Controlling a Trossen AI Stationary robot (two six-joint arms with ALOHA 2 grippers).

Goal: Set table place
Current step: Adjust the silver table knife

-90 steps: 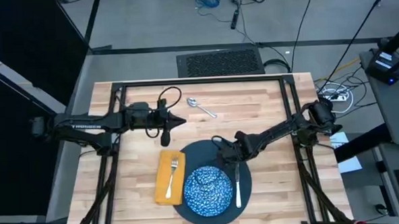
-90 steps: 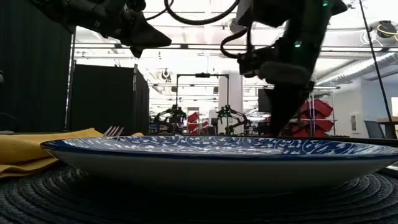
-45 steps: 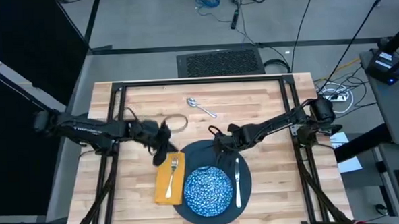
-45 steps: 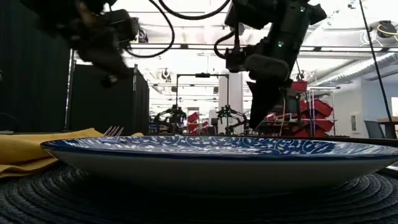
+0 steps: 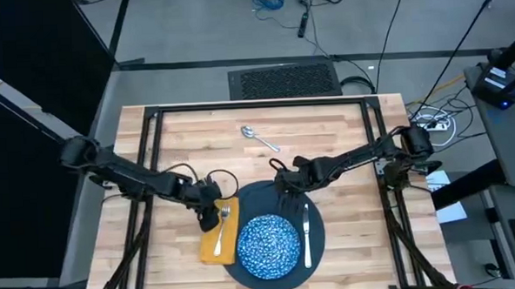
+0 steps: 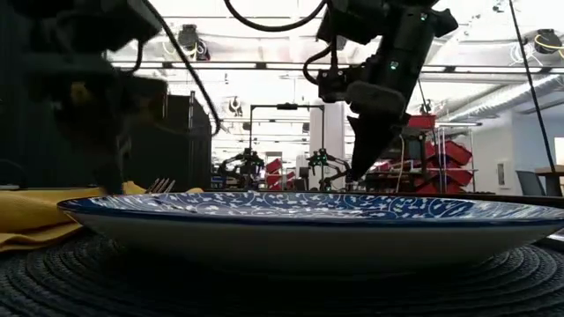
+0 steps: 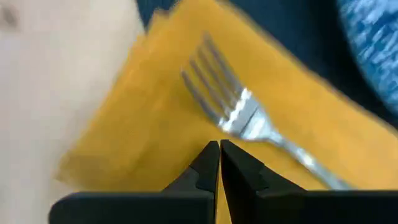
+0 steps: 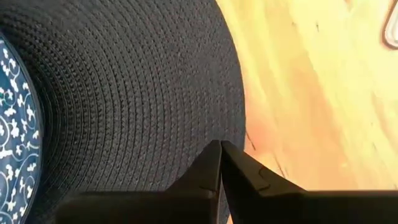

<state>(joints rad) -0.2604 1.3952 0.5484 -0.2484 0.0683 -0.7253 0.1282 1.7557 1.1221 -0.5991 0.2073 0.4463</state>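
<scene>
Fork (image 7: 249,118) lies on yellow napkin (image 5: 214,229), tines just ahead of the left gripper (image 7: 219,149), fingers clenched, grasping nothing. Napkin touches dark round mat (image 8: 124,93) carrying blue patterned plate (image 5: 267,246); knife (image 5: 307,234) beside plate. Right gripper (image 8: 220,148), fingers clenched, empty, over mat's edge. Spoon (image 5: 259,139) well beyond on surface (image 5: 326,128).

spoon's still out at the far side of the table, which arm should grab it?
Right, probably. The right gripper hangs over the dark mat's far edge, nearer the spoon; the left gripper is over the napkin by the fork.
</scene>
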